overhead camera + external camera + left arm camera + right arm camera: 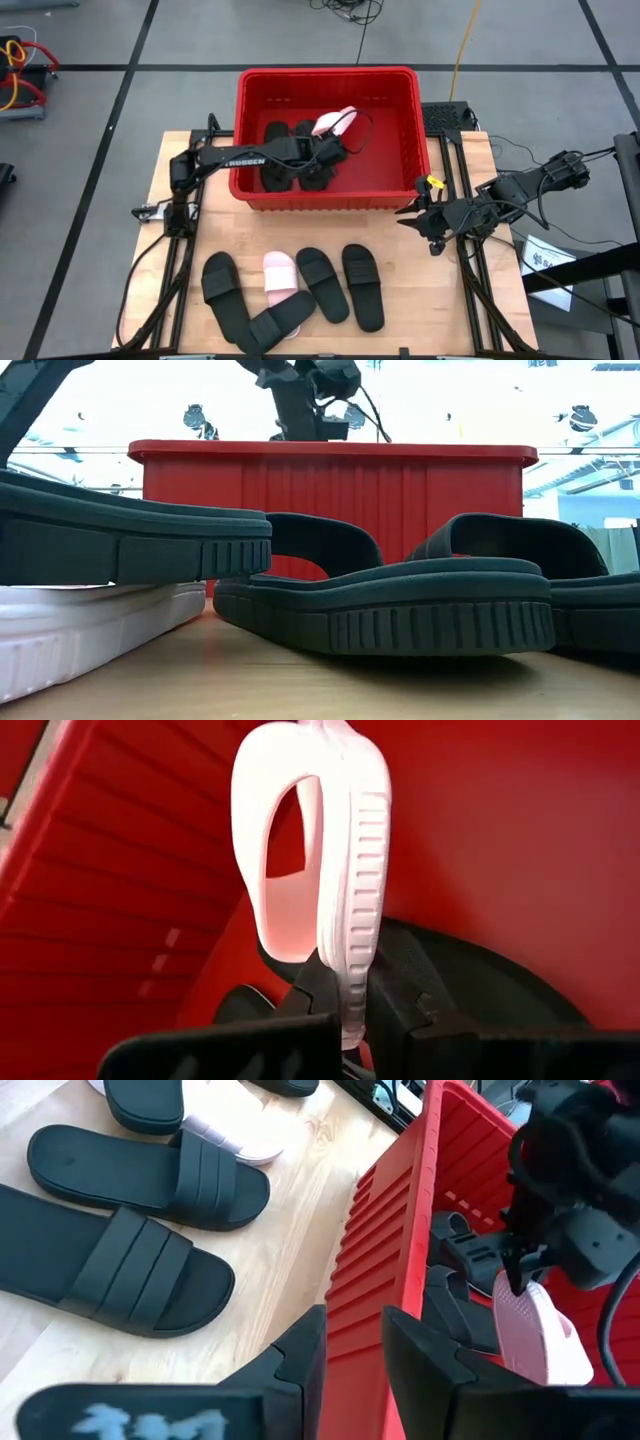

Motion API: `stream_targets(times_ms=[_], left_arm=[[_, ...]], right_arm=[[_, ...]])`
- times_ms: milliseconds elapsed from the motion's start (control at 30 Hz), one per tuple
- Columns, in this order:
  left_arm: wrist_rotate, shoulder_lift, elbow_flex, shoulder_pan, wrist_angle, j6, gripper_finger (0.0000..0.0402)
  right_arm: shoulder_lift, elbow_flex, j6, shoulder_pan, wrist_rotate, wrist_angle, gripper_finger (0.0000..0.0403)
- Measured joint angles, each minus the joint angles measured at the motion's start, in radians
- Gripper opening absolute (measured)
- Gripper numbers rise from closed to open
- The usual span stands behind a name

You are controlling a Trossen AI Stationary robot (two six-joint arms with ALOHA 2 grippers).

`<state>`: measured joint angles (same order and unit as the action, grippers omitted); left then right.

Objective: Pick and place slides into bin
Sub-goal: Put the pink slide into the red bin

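Holding the pink slide (pixel 320 880) by one edge of its sole, my left gripper (pixel 333 148) hung inside the red bin (pixel 330 196), its fingers (pixel 300 1005) pinched tight on the foam. The slide stood on edge, its long axis running up and away from the fingers toward about one o'clock on the overhead view, strap side open to the bin wall. Directly under it lay the black slides (pixel 290 150) already in the bin, so I judged the drop had only to go straight down. My right gripper (pixel 425 212) waited at the bin's four o'clock corner, fingers partly apart and empty. On the worktop (pixel 440 300) at six o'clock lay four black slides (pixel 322 284) and one more pink slide (pixel 280 277), about as near to either arm.
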<state>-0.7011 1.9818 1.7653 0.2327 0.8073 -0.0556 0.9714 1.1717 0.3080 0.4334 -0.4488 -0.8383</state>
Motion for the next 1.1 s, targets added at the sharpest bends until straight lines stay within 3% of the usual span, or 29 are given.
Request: stream_targets(times_ms=[533,1100], left_arm=[[0.124,0.013,0.0,0.048,0.003,-0.032,0.0005],[0.046,0.013,0.0,0.056,0.005,-0.025,0.0012]], right_arm=[[0.0,0.0,0.013,0.0,-0.001,0.0,0.0089],[0.0,0.0,0.021,0.0,-0.001,0.0,0.0089]])
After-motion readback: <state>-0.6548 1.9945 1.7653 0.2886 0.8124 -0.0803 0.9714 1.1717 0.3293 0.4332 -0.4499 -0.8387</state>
